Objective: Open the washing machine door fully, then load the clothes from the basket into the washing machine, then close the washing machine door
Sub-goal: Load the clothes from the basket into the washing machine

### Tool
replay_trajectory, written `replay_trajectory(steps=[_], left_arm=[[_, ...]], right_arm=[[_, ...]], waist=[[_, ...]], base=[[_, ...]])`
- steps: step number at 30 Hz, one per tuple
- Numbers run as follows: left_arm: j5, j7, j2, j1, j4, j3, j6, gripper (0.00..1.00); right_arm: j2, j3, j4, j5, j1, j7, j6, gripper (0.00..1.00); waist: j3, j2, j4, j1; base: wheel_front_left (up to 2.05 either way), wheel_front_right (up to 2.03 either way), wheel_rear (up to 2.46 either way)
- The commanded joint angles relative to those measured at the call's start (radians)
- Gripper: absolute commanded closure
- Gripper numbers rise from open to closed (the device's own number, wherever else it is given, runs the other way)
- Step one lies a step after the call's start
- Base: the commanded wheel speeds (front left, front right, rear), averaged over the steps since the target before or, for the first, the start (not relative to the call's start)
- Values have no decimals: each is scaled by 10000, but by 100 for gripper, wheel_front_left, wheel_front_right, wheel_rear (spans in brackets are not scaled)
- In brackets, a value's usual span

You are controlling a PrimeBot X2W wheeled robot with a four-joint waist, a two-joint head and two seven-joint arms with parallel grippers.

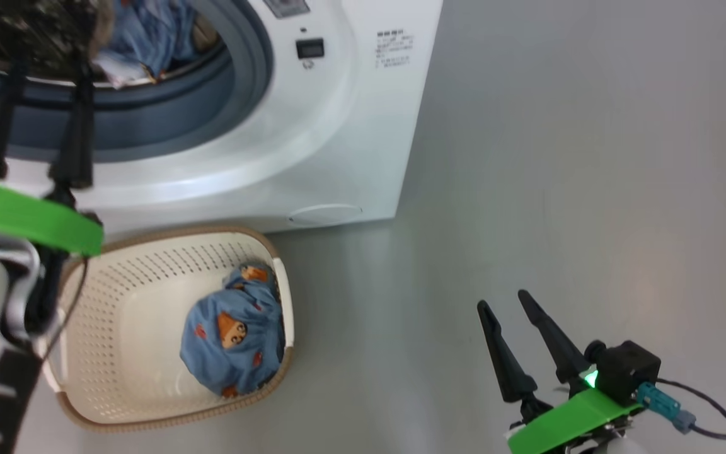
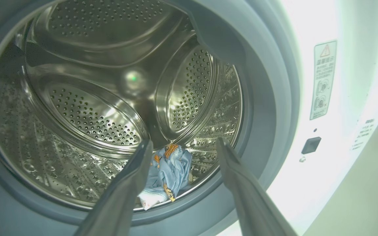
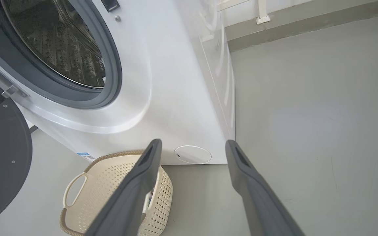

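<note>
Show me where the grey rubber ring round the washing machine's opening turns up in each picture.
Head view: the rubber ring curves through the top left corner.
Left wrist view: it circles the steel drum, widest along the right side.
Right wrist view: it arcs down the upper left.
Shared landmark: the small black square just outside the ring.

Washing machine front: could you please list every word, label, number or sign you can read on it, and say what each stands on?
No text can be quoted; none is legible.
Warning sticker right of the drum: a triangle warning sign on top, print below too small.
Printed lines on the washing machine front, near its right edge: blurred.
Blue label low on the front, behind the basket: too small.
</note>
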Motion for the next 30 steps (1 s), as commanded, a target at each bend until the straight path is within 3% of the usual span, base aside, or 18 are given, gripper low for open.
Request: replay_trajectory(steps=[1,16,30], left_arm=[[354,-62,405,510,-709,563,213,0],[1370,-62,239,4267,-2773,2500,839,0],[2342,-62,-1229,8279,-3856,4646,975,0]], right_arm=[[24,186,-128,-158,323,-48,16,0],[24,190,-226,-599,1089,-48,16,0],[24,-58,-734,-901,1622,-48,16,0]], waist=[[-830,-1,290,0],[-2248,-1,355,0],[-3039,-1,220,0]], base=[[0,0,0],[0,0,0],[0,0,0]])
